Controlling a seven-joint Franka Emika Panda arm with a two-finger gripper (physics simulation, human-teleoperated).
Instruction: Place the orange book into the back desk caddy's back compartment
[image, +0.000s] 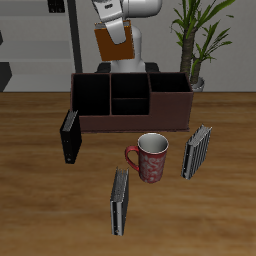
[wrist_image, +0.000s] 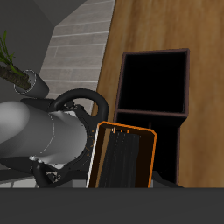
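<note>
The orange book (image: 116, 44) hangs in the air below my gripper (image: 113, 31), which is shut on its upper part. It is above and behind the back desk caddy (image: 168, 104), a low dark maroon box with several open cells. Nothing shows inside those cells. In the wrist view the orange book (wrist_image: 122, 158) shows edge-on, orange cover around dark pages, with the caddy (wrist_image: 154, 54) and its dark cells beyond it. My fingers are hidden in that view.
A black book (image: 69, 137) stands beside the caddy's front corner. A red patterned mug (image: 151, 158) sits before the caddy, between two grey-and-black striped books (image: 197, 151) (image: 119, 202). A potted plant (image: 200, 45) stands behind the caddy's other end.
</note>
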